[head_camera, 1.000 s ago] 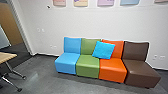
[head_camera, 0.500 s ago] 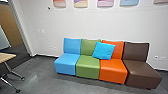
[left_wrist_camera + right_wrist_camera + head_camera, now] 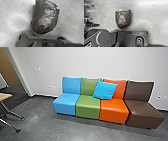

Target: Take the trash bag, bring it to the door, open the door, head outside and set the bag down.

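The trash bag (image 3: pixel 47 17) is dark brown, shiny and crumpled, and lies on the grey floor in the left wrist view, with the robot's dark plate close by. In the right wrist view the same bag (image 3: pixel 122 18) looks smaller, with floor around it. Neither wrist view shows anything lifting the bag. How my two grippers stand cannot be made out.
Joined seats in blue (image 3: pixel 65 107), green, orange and brown line the wall, with a blue cushion (image 3: pixel 105 90) on them. A table corner (image 3: pixel 4 96) with metal legs is at the left, beside an opening with dark floor (image 3: pixel 16 95).
The head camera has moved: the seats now sit higher in its picture, and the wall posters have passed out at the top. Seats and cushion keep their places.
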Robot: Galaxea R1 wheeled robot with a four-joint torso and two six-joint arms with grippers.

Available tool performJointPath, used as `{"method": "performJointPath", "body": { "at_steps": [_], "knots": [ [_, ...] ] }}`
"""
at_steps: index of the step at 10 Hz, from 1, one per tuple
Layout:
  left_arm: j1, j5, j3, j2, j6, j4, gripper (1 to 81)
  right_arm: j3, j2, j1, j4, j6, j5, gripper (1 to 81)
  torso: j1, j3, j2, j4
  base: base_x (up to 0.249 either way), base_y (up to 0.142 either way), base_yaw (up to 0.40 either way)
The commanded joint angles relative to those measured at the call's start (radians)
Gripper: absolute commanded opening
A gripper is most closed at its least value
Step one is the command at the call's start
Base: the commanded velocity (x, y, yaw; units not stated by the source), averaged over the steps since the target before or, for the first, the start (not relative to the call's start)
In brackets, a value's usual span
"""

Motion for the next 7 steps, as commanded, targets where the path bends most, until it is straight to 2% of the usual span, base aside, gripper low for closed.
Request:
{"method": "performJointPath", "body": {
  "at_steps": [1, 2, 4, 7],
  "knots": [
    [-0.111, 0.070, 0.001, -0.011, 0.000, -0.019, 81.1, 0.054, -0.092, 0.072, 0.023, 0.000, -0.052, 81.1, 0.061, -0.088, -0.095, 0.000, 0.000, 0.000, 0.000],
    [-0.119, 0.070, 0.001, -0.010, 0.000, -0.020, 81.1, 0.067, -0.115, 0.075, 0.023, 0.000, -0.050, 81.1, 0.084, -0.123, -0.131, 0.000, 0.000, 0.000, 0.000],
    [-0.140, 0.070, -0.003, -0.008, 0.000, -0.031, 81.1, 0.098, -0.149, 0.098, 0.033, 0.005, -0.055, 81.1, 0.129, -0.095, -0.200, 0.000, 0.000, 0.000, 0.000],
    [-0.160, 0.070, -0.003, 0.002, 0.000, -0.036, 81.1, 0.135, -0.190, 0.127, 0.041, 0.007, -0.088, 81.1, 0.182, -0.121, -0.283, 0.000, 0.000, 0.000, 0.000]
  ]
}}
